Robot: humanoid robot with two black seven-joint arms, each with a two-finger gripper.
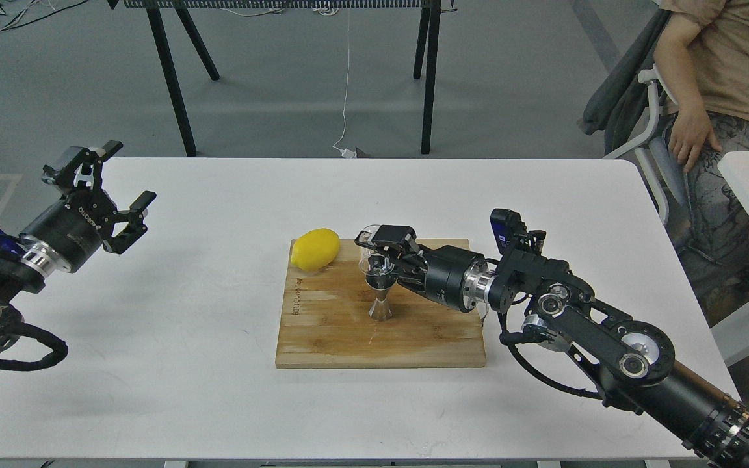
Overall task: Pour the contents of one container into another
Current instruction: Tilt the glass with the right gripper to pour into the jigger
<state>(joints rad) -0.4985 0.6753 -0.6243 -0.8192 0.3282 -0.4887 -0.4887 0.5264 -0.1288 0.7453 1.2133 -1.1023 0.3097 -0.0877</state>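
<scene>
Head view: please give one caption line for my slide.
Right gripper tips a clear glass cup over the steel jigger on a wooden board; left gripper open.

1. A cutting board [381, 325] lies on the table [218, 390], slightly right of centre and nearer my edge.
2. A lemon [315, 249] sits on the board's far left corner.
3. The jigger [381, 296] stands upright on the board, right of the lemon and nearer me.
4. My right gripper [384, 250] reaches in from the right and holds the glass cup [369, 250] tipped just above the jigger's top.
5. My left gripper [114, 195] hangs over the table's far left edge, well apart from the board.
6. A person [725, 78] sits beyond the table's far right corner.
</scene>
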